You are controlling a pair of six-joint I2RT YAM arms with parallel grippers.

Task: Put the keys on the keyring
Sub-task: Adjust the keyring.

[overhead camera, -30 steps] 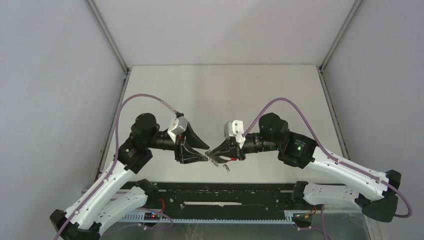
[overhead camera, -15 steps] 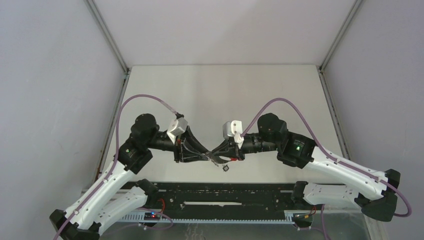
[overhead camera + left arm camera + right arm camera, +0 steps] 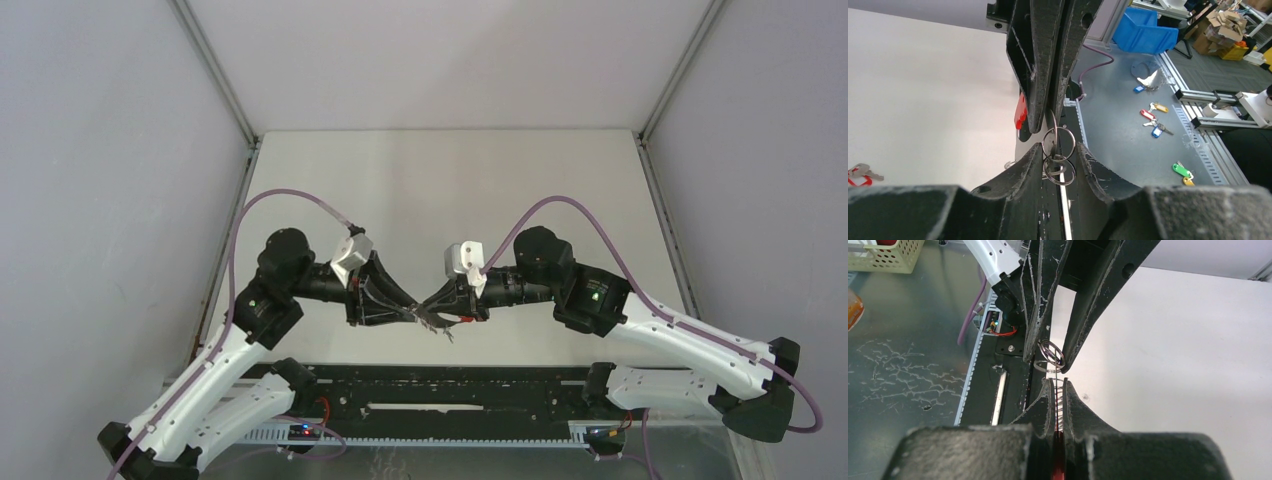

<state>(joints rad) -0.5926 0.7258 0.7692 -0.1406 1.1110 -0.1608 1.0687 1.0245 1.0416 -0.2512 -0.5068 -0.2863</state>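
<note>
My two grippers meet tip to tip above the table's near edge. My right gripper (image 3: 428, 308) (image 3: 1057, 382) is shut on the red strap (image 3: 1057, 465) (image 3: 1020, 111), and the thin keyring (image 3: 1055, 372) sticks out edge-on from its tips. My left gripper (image 3: 413, 316) (image 3: 1058, 150) has its jaws pressed on both sides of a silvery ring (image 3: 1074, 143) of the keys' bunch. A second ring (image 3: 1060, 183) hangs below it. The keys (image 3: 445, 332) dangle under the fingertips. In the right wrist view the same ring (image 3: 1052, 353) sits between the left fingers (image 3: 1040, 340).
Below the grippers runs the black base rail (image 3: 440, 390). Another key with a red tag (image 3: 860, 172) lies on the white table (image 3: 450, 190). Grey walls stand on both sides. Beyond the rail, coloured key tags (image 3: 1153, 115) and a blue bin (image 3: 1145, 30) lie on the grey metal bench.
My left gripper's jaws have narrowed onto the silvery ring. The dangling keys have swung slightly left. The right arm has barely moved.
</note>
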